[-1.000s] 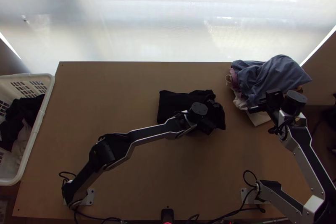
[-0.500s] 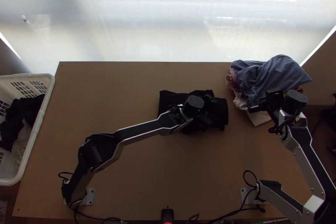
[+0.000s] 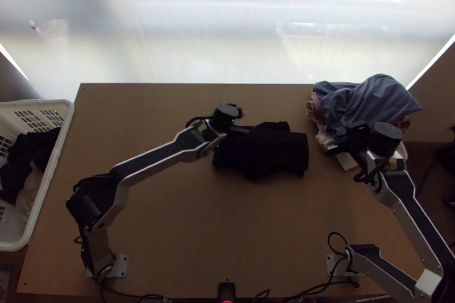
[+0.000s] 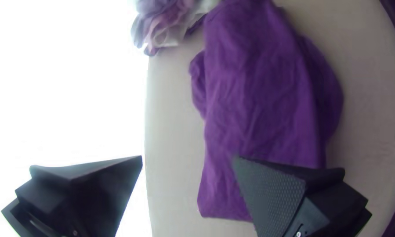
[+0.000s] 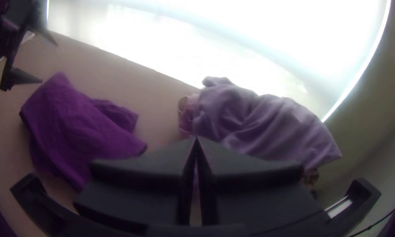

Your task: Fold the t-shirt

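A wooden table (image 3: 182, 235), on it a dark folded t-shirt (image 3: 276, 152) near a heap of cloths (image 3: 369, 98).

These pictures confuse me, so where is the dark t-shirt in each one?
Top view: the t-shirt lies near the middle of the table.
Left wrist view: partly behind one finger of the left gripper.
Right wrist view: close beside the left gripper.
Shared landmark: the pile of clothes, visible in all three.

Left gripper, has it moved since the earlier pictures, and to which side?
Yes. In the top view, the left gripper has moved toward the white basket and also toward the far edge of the table.
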Robot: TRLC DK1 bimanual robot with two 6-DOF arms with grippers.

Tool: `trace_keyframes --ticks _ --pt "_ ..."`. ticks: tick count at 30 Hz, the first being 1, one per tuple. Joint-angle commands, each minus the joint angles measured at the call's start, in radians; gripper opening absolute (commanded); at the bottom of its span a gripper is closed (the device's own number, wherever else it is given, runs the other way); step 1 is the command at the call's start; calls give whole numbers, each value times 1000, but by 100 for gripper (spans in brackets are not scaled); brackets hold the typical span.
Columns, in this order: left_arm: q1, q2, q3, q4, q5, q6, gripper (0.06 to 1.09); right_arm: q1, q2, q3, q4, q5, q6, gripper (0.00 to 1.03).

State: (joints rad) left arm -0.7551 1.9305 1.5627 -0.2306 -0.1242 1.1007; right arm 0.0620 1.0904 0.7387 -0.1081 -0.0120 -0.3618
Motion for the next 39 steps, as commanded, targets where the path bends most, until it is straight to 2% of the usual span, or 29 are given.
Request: trace_keyframes --ticks 1,3,7,8,11,14,16,20,26,32,39 --pt "131 -114 68 -283 -51 -394 104 254 43 53 -51 95 24 12" --pt "155 -157 62 -342 -51 -490 104 345 65 70 -70 98 30 15" --pt "200 -260 -6 -365 -45 -647 104 526 137 94 -84 168 7 47" --pt "209 -281 -27 -366 -35 -673 104 556 151 102 -84 176 -2 52" --pt "227 -358 -105 -369 -31 -702 105 628 197 125 -94 199 -34 66" --pt "275 -429 -188 -374 -11 -707 104 702 241 130 -113 205 -51 89" --pt "312 -472 -242 -385 -3 -705 104 765 273 119 -113 225 -72 98" --pt "382 -581 -354 -385 0 -705 104 883 356 106 -76 317 -112 98" --pt "531 -711 -466 -374 66 -700 104 1016 500 125 22 440 -154 98" --pt "591 -795 -540 -362 121 -702 104 1049 615 185 93 531 -195 98" --pt "649 -854 -602 -352 147 -685 104 1059 738 241 166 583 -247 98"
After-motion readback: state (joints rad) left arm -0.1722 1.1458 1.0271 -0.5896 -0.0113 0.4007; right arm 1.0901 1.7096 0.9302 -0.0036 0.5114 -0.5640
